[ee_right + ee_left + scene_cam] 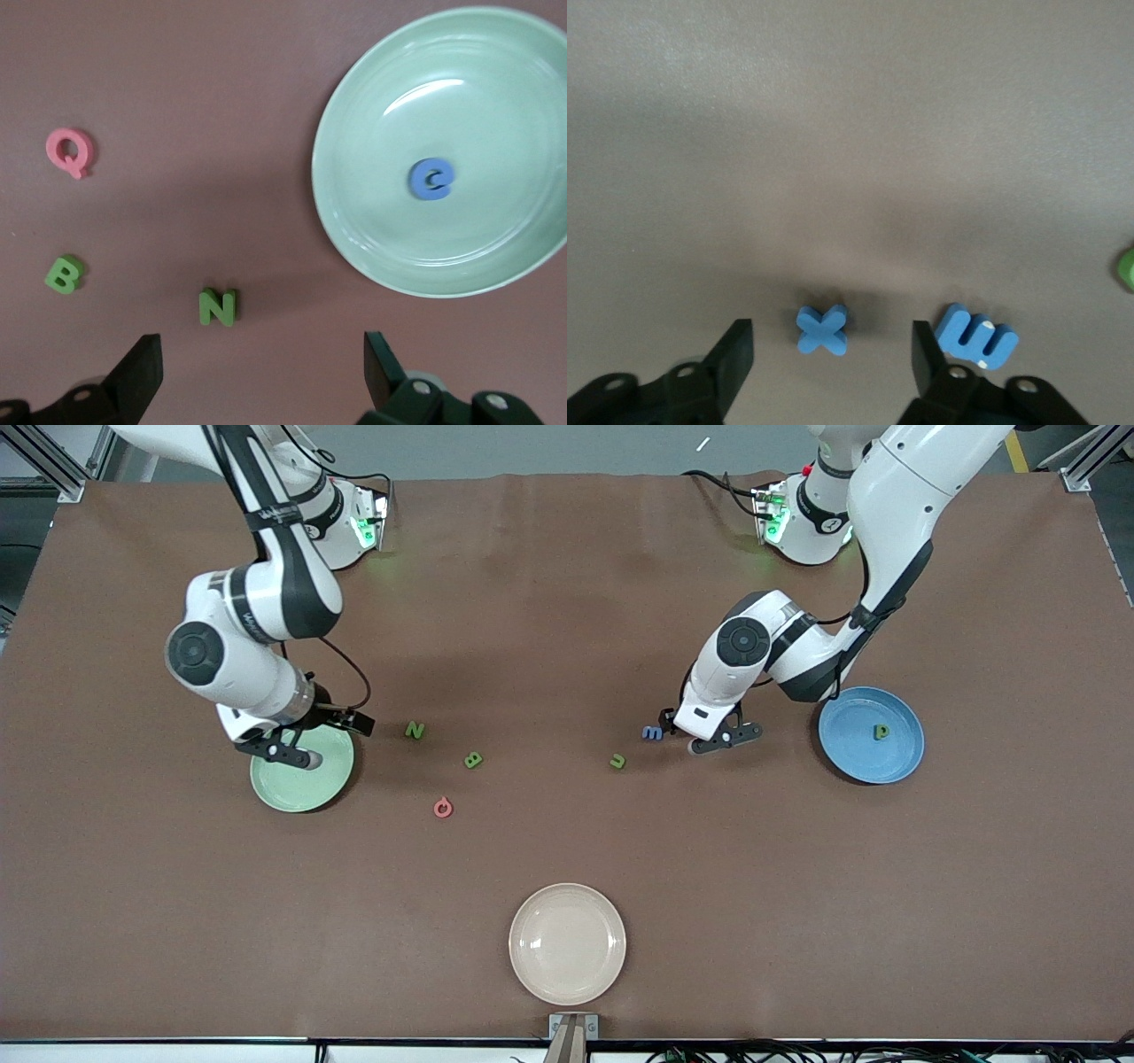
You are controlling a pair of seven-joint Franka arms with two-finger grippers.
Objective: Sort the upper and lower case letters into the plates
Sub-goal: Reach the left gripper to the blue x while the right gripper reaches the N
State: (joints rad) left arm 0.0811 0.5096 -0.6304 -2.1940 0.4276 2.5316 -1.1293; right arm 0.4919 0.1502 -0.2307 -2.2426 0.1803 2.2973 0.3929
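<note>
Two letters already lie in plates, so I lower my left pincer (pixel 829 354), spread wide astride the blue x (pixel 822 329) on the surface beside the blue m (pixel 976 336), and need only squeeze; my right pincer (pixel 261 372), spread, moves over the table beside the mint plate (pixel 354 212).

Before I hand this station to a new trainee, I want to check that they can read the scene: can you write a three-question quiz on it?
1. True or false: the blue plate already holds a green letter p.
2. Which letter lies between the left gripper's open fingers?
A. blue m
B. blue x
C. green u
3. Fill in: the only letter in the mint green plate is the blue ___.

Key
1. True.
2. B; the m lies just outside one finger.
3. G. The right gripper hangs open over the table beside that plate, with the green N nearest it.
</note>
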